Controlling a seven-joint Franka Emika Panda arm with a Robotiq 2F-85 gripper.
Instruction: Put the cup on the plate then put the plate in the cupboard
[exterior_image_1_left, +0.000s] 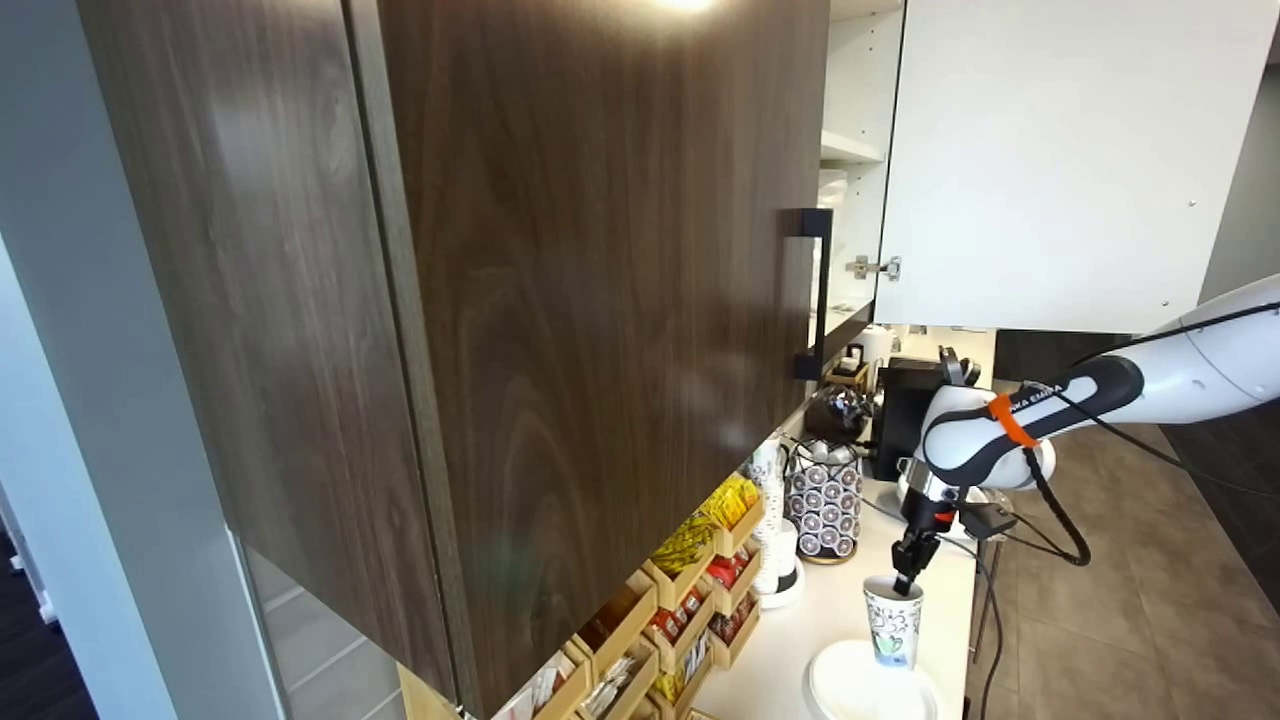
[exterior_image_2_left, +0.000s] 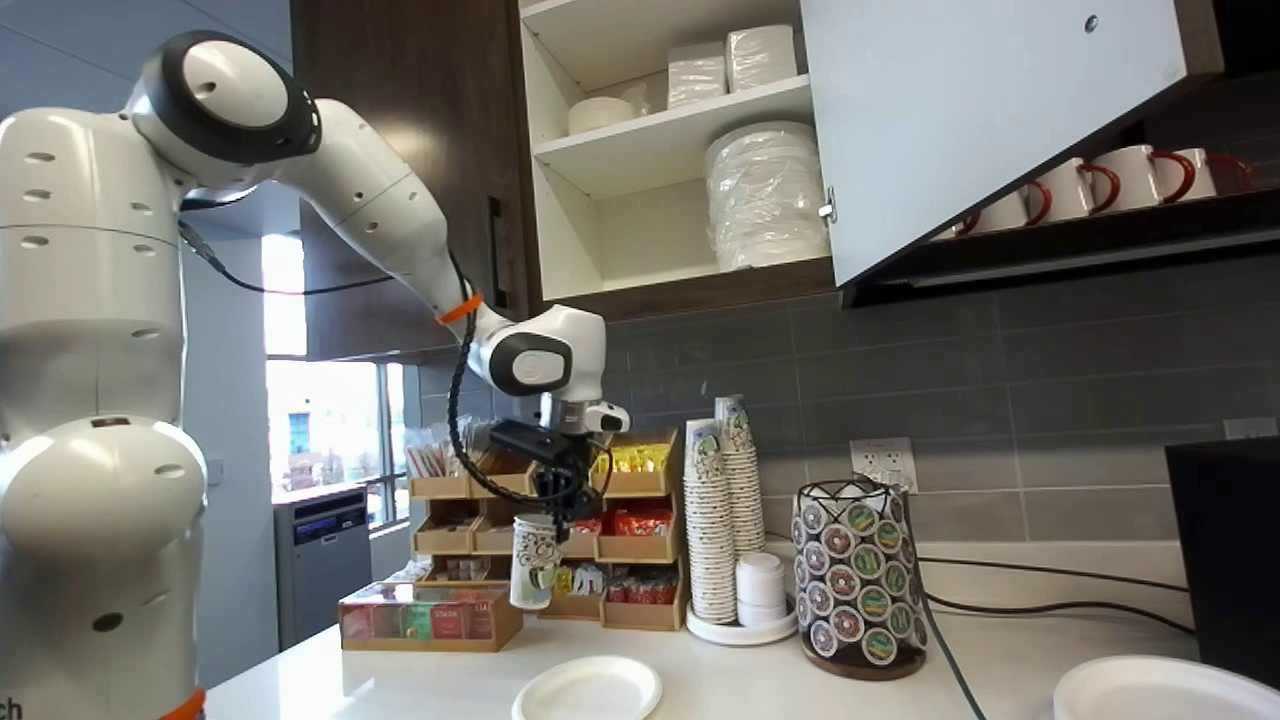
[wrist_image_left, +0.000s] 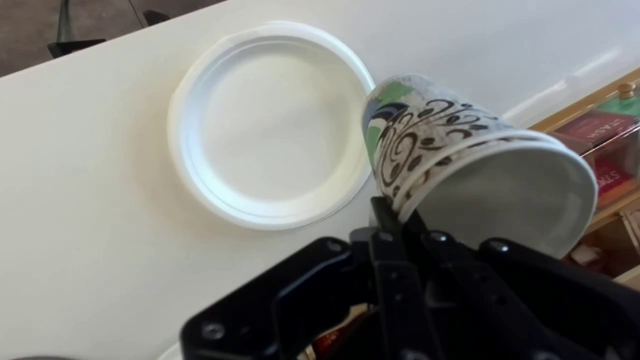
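End effector (wrist_image_left: 399, 216) pinching paper cup (wrist_image_left: 435, 132) by its rim, cup up in air over counter (exterior_image_2_left: 740, 690). Step now, my guess: get cup onto plate (wrist_image_left: 275, 120); not there yet. Next move: likely slide over plate's middle, go down slow, let go, mind cup not tipping. Plate into open cupboard (exterior_image_2_left: 650, 235) comes after. Arm (exterior_image_2_left: 375, 210) bent high at elbow, end effector pointing mostly down

White cup (wrist_image_left: 450, 135) with brown scrolls and green patches, plain white plate (wrist_image_left: 275, 120), white cupboard door (exterior_image_1_left: 1060, 160)
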